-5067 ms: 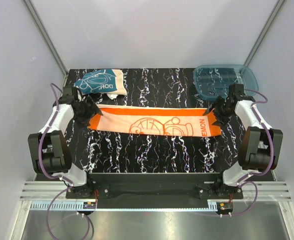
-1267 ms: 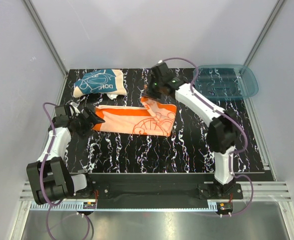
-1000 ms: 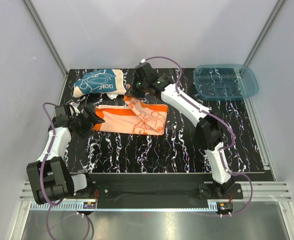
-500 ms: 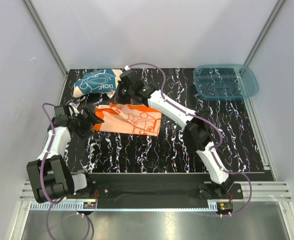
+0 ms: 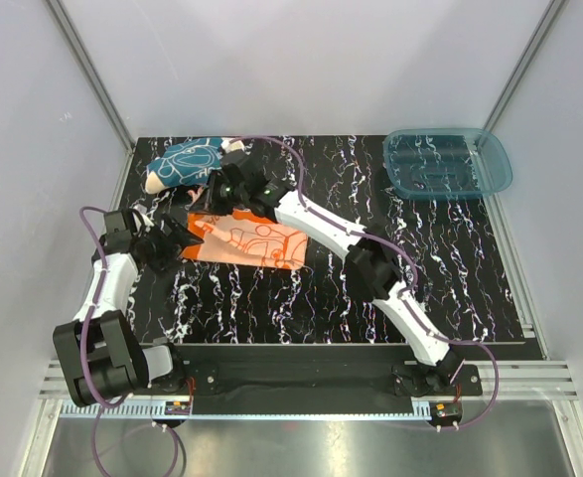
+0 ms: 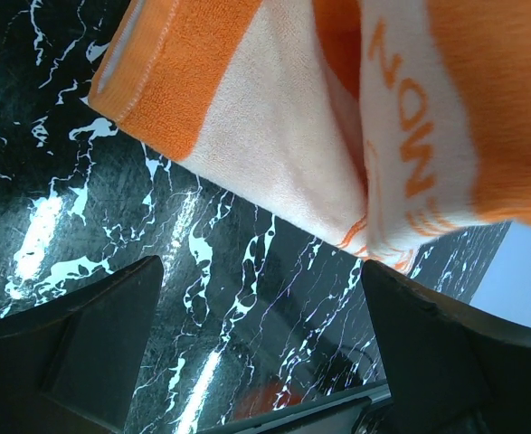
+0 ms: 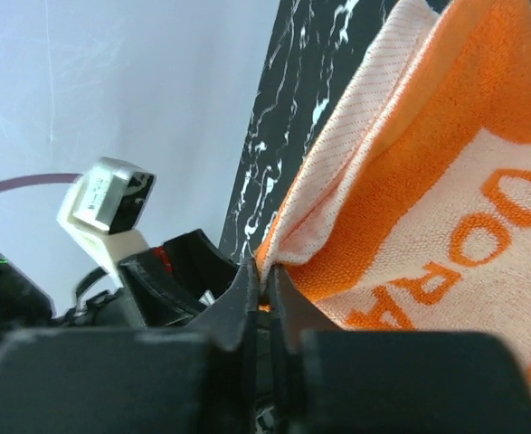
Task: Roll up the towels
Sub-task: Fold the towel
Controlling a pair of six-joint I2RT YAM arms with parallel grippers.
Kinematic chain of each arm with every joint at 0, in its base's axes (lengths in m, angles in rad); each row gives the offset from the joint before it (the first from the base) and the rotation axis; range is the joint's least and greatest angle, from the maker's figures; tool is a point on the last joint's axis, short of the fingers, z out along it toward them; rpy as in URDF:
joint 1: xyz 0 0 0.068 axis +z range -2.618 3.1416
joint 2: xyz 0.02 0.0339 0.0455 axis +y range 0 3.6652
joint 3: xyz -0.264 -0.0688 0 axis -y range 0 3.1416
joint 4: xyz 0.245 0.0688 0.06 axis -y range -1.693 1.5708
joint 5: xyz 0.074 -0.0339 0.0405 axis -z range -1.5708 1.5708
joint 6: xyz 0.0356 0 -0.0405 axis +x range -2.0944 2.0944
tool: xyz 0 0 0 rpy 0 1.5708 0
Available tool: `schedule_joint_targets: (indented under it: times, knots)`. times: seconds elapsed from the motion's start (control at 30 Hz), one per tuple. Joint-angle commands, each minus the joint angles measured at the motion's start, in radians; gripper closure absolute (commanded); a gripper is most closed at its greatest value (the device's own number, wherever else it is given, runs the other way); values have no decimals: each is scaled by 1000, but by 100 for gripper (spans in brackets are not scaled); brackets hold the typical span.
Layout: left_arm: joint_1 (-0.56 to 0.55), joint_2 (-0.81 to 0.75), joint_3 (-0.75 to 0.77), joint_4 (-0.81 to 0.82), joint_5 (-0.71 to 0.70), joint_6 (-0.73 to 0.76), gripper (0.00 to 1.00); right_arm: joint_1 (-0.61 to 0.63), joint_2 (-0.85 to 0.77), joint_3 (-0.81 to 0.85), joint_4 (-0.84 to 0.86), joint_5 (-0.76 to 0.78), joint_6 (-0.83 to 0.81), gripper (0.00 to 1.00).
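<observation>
The right gripper (image 7: 263,276) pinches the orange towel (image 5: 261,238) end, doubled toward the table (image 5: 420,258) left edge, probably halving it; the left gripper (image 5: 180,238) gapes empty.

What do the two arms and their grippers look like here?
The left arm and right arm match: white link shells, black joint housings and bases. A purple cable loops along each; the right one ends in a white plug. The left gripper and right gripper are black, with two angular fingers.
</observation>
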Motion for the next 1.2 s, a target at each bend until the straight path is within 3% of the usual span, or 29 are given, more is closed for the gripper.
schedule_joint_targets:
  times: [0.0, 0.07, 0.1, 0.13, 0.23, 0.5, 0.6, 0.83, 1.03, 1.17]
  knots:
    - [14, -12, 24, 16, -4, 13, 2, 12, 48, 51, 108, -79, 40, 87]
    - [17, -9, 24, 13, -4, 13, 2, 12, 74, 51, 111, -86, 45, 56]
    - [18, -6, 24, 11, -4, 14, 2, 13, 77, 46, 109, -82, 44, 30]
    - [18, -6, 25, 13, -2, 13, 2, 12, 74, 23, 114, -77, 44, 18]
    - [23, -4, 27, 10, -5, 14, 2, 13, 50, -23, 134, -71, 30, 1]
    - [26, -2, 25, 11, -7, 14, 2, -7, -94, -103, 97, -20, -51, 0]
    - [27, -4, 24, 14, -8, 14, 2, -36, -220, -256, 115, 10, -70, 0]
    - [26, -7, 24, 13, -10, 16, 2, -180, -626, -859, 183, 137, -71, 0]
    - [26, -15, 16, 22, -10, 10, 2, -283, -805, -1139, 48, 291, -124, 0]
    - [24, -10, 11, 31, -17, 4, 2, -329, -785, -1204, 71, 213, -104, 4]
